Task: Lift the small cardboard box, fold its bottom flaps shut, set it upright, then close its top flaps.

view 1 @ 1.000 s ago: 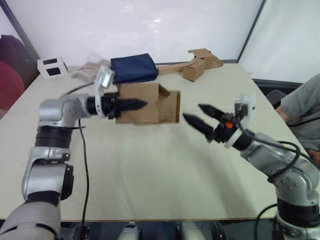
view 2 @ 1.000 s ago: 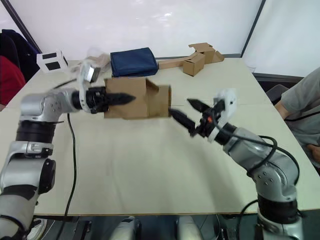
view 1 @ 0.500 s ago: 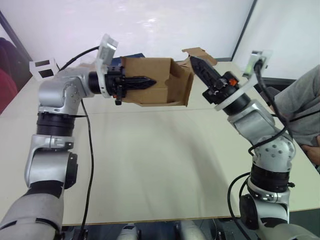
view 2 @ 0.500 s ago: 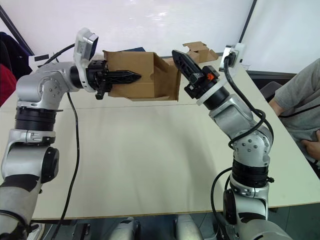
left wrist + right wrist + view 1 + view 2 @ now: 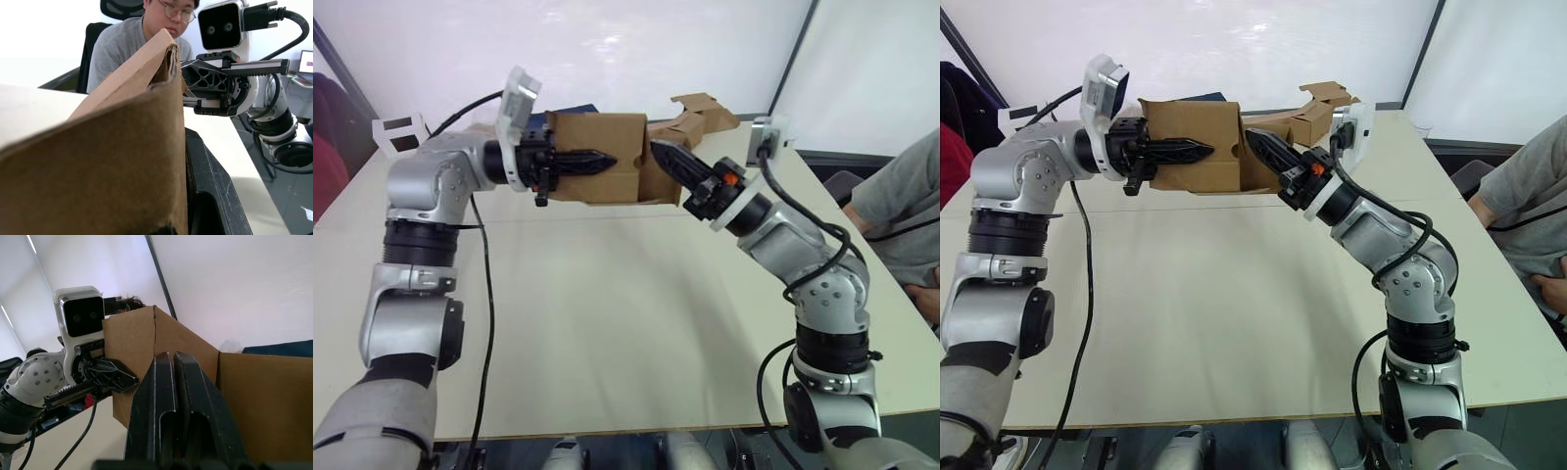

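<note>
The small cardboard box (image 5: 617, 186) hangs in the air above the table, lying on its side. My left gripper (image 5: 607, 160) is shut on its near wall, one black finger along the outside (image 5: 210, 196). The box's right end faces my right gripper (image 5: 658, 152), which is shut with nothing in it, fingers (image 5: 173, 382) pressed together. Its tip rests against a flap (image 5: 1255, 174) at that end, folded inward. I cannot tell whether these are the bottom flaps or the top flaps. The opposite end is hidden behind my left wrist.
The pale table (image 5: 607, 313) stretches below. At its far side lie a navy bag (image 5: 1205, 97), a brown box joined to a flat strip (image 5: 700, 113) and a white box with black windows (image 5: 396, 132). A person (image 5: 901, 215) sits at the right edge.
My right gripper has shut, then swung up and left to the box's right end. The flap that stood out there now lies folded in. My left gripper keeps the box raised.
</note>
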